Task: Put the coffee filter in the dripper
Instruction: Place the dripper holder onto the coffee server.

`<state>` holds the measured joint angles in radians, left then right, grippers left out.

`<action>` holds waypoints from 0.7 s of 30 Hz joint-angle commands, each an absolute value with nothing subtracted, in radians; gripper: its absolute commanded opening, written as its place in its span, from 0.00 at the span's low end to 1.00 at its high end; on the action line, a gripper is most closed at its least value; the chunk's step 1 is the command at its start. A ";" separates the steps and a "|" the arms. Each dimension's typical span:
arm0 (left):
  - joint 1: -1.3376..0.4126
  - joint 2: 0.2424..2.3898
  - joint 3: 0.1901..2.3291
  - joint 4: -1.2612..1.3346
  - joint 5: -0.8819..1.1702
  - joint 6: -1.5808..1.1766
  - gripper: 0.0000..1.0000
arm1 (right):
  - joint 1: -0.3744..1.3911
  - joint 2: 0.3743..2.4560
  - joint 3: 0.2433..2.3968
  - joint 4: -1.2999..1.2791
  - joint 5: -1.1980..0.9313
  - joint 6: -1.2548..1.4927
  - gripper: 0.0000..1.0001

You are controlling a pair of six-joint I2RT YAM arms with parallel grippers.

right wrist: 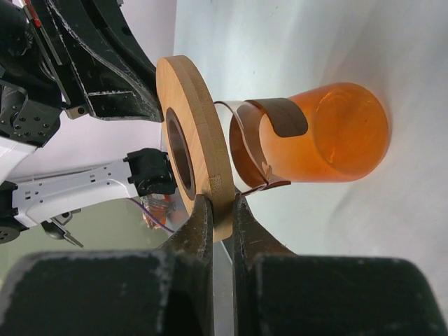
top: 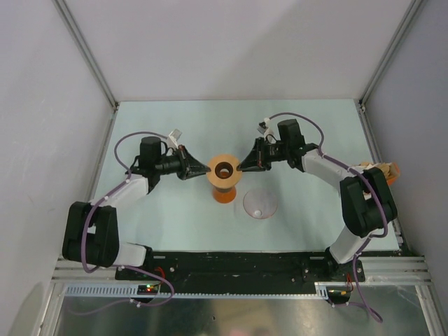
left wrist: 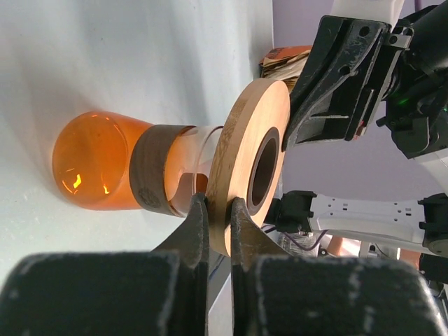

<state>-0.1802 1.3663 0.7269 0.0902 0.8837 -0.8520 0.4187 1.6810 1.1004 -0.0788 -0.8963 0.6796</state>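
Observation:
The dripper (top: 259, 204), a clear cone, lies on the table just right of an orange glass vessel (top: 225, 194) that wears a brown collar (left wrist: 150, 175). A round wooden ring (top: 224, 170) sits at the vessel's mouth. My left gripper (top: 203, 170) is shut on the ring's left edge (left wrist: 241, 133), and its fingers (left wrist: 196, 224) pinch the rim. Opposite it, my right gripper (top: 243, 168) is shut on the ring's other edge (right wrist: 203, 133). No single coffee filter shows in any view.
A tan-and-white stack of paper fans (top: 381, 170) sits at the table's right edge behind the right arm and also shows in the left wrist view (left wrist: 283, 59). White walls close the table in on the left, back and right.

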 commanded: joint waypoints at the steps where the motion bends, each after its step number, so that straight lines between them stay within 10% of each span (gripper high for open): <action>1: -0.204 1.376 0.811 0.128 0.932 -0.824 0.00 | 0.465 1.726 1.147 -0.090 -0.801 0.659 0.07; 21: -0.192 1.437 0.883 -0.057 0.897 -0.711 0.10 | 0.467 1.757 1.152 -0.142 -0.766 0.634 0.37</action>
<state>-0.1764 1.4338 0.8459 -0.0254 0.8864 -0.7681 0.4389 1.7329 1.1240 -0.1345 -0.8192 0.6540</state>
